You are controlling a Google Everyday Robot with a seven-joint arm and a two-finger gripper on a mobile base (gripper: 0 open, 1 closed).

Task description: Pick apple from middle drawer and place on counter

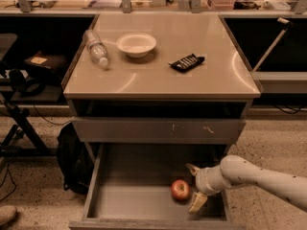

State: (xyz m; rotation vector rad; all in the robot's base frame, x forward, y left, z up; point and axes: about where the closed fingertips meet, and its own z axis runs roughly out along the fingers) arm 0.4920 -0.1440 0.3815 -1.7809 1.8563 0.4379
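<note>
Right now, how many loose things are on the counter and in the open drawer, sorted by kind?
Plastic bottle: 1, lying on the counter
White bowl: 1, on the counter
Dark packet: 1, on the counter
Apple: 1, in the middle drawer, with the tool open just right of it
Total: 4

The apple [180, 189] is sitting in the middle drawer [139, 206], right of centre, and my gripper [194, 186] is hanging just right of it. On the counter [158, 83] above, a bottle [96, 48] is lying left of a bowl [136, 44], a packet [187, 62] right.
</note>
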